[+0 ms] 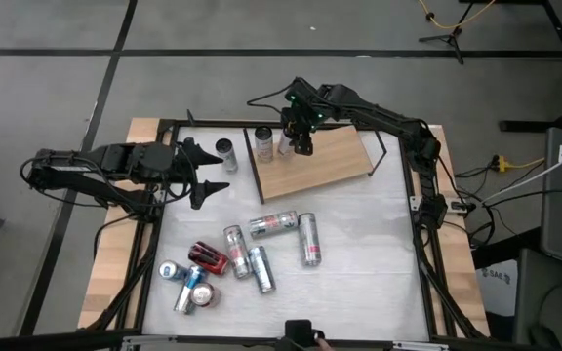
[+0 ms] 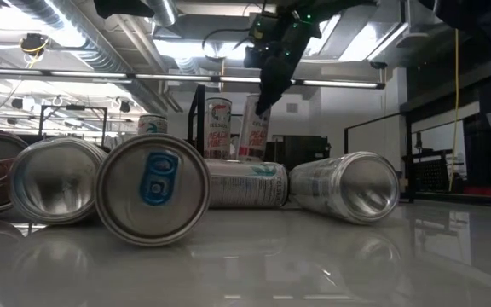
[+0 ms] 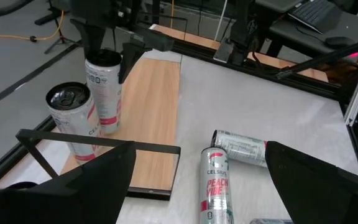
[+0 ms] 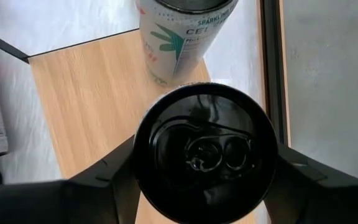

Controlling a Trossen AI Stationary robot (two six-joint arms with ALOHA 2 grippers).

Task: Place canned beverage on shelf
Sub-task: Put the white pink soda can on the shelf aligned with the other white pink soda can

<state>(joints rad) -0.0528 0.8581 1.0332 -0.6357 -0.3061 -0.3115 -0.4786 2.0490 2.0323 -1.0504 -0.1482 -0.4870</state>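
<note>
The shelf (image 1: 320, 164), a light wooden board in a thin black wire frame, lies at the table's far middle. An upright can (image 1: 263, 143) stands on its far left corner. Just right of that can, my right gripper (image 1: 299, 136) is shut on a second upright can (image 4: 204, 152) with a dark top. My left gripper (image 1: 206, 175) hangs open over the table's left side, pointing toward the shelf, with nothing between its fingers. My right gripper pinches the can just below its top rim (image 4: 138, 165), one finger (image 3: 95, 37) on each side. The fingers come from above, slanting down from the table's far right. The can is upright, its base down at the board beside the other can; whether it rests there I cannot tell.
A third can (image 1: 225, 153) stands on the white table just left of the shelf. Several cans (image 1: 252, 255) lie on their sides at the near middle and near left. The shelf's right half (image 1: 344, 156) is bare wood.
</note>
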